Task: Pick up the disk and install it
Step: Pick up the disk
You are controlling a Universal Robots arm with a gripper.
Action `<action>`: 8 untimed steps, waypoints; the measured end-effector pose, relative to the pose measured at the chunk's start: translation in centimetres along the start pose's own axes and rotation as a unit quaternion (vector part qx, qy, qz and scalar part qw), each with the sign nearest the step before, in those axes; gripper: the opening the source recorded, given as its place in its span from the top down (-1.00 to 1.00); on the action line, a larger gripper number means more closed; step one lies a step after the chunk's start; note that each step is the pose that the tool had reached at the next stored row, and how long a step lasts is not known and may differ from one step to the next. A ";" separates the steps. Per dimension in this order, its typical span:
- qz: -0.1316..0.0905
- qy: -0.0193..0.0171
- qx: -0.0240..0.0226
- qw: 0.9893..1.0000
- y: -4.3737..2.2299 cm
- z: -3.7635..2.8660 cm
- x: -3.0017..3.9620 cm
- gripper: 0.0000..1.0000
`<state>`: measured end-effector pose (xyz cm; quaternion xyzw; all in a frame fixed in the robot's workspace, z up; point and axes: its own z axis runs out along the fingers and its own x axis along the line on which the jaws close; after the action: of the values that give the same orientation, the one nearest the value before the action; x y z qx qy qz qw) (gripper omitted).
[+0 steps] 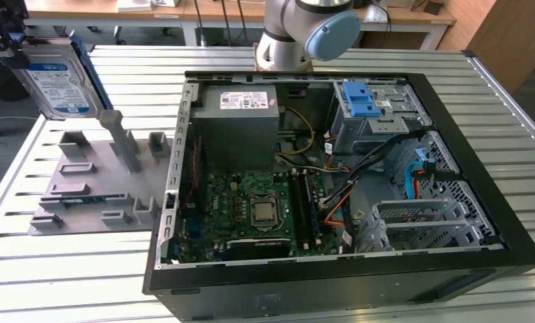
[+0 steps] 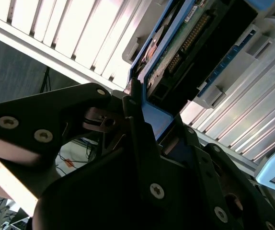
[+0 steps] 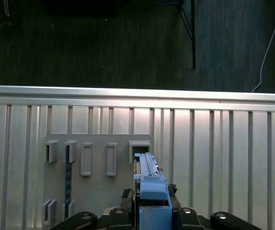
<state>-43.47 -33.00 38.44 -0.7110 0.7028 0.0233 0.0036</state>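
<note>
One disk [image 1: 59, 84] (white-and-blue label [image 1: 55, 69]) held aloft between the fingers [image 2: 140, 139].

— Can any print be read?
— None can be made out; a white-and-blue label [image 1: 59, 84] is seen on the disk [image 1: 47, 52], a white sticker [image 1: 245, 99] on the grey box [image 1: 240, 138]

Arm [image 1: 285, 30]: silver-grey tube sections, rounded pale blue joint cap [image 1: 333, 33]. Hand [image 2: 153, 119]: matte black linkage plates, small silver screws [image 2: 157, 190]
</note>
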 end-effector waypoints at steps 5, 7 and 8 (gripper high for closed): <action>0.000 0.000 0.000 1.000 0.01 -0.32 -0.02 0.27; 0.000 0.000 0.000 1.000 0.01 -0.46 -0.02 0.27; 0.000 0.000 0.000 1.000 0.02 -0.52 -0.02 0.27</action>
<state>-43.47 -33.00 38.97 -0.7110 0.7028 0.0233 0.0036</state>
